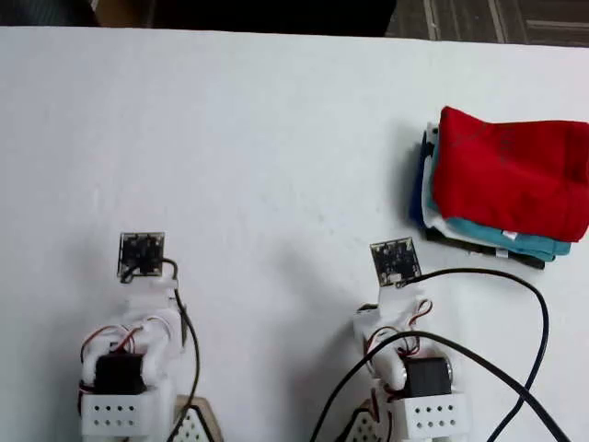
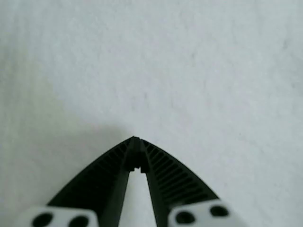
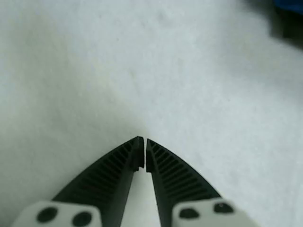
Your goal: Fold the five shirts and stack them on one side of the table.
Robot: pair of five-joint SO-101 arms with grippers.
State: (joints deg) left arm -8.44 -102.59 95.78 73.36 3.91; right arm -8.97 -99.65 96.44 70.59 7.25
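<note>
A stack of folded shirts [image 1: 502, 189] lies at the right side of the white table, with a red shirt [image 1: 513, 170] on top and teal, white, blue and black layers under it. A blue edge of the stack [image 3: 289, 7] appears in the right wrist view. Both arms sit folded back at the near edge. My left gripper [image 2: 136, 140] is shut over bare table, holding nothing. My right gripper [image 3: 140, 140] is also shut with nothing in it, a short way from the stack. In the high view the left arm [image 1: 138, 304] and right arm [image 1: 396, 313] hide their grippers.
The white table [image 1: 239, 147] stretches wide to the left and middle. A black cable [image 1: 515, 313] loops over the table from the right arm toward the near right corner. A dark floor lies beyond the far edge.
</note>
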